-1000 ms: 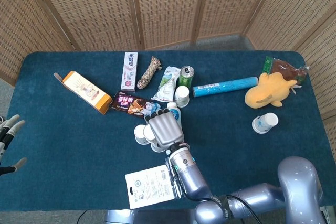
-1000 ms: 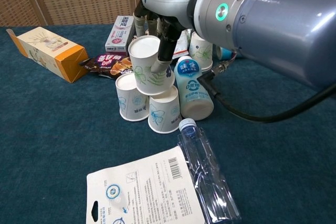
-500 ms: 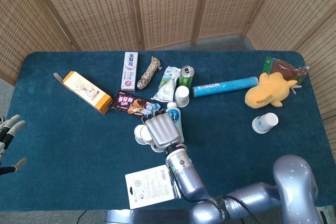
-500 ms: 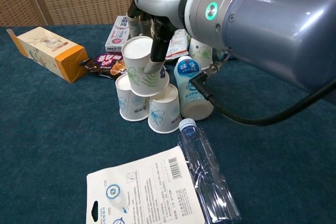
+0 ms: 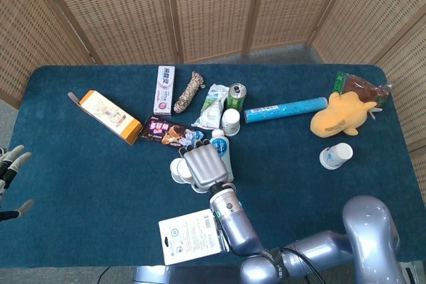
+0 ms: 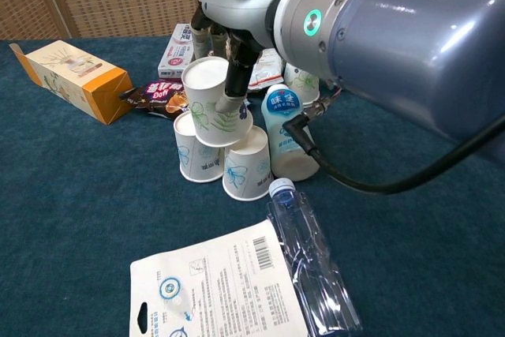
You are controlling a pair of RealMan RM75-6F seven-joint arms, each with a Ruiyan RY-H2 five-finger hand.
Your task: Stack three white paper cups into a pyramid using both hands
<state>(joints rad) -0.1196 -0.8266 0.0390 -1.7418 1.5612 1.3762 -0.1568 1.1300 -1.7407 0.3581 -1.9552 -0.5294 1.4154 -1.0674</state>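
Cups: three stacked, apparently two more apart.

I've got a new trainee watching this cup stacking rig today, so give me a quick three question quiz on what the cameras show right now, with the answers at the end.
1. True or false: the top cup sits level on the two base cups.
2. Which hand holds the top cup? A. left B. right C. neither
3. Fill in: right of the base cups lies a small white ____.

Key
1. False. It is tilted, held above the left base cup and the right base cup.
2. B. The right hand grips it; the left hand is at the table's edge, holding nothing.
3. Bottle: the drink bottle.
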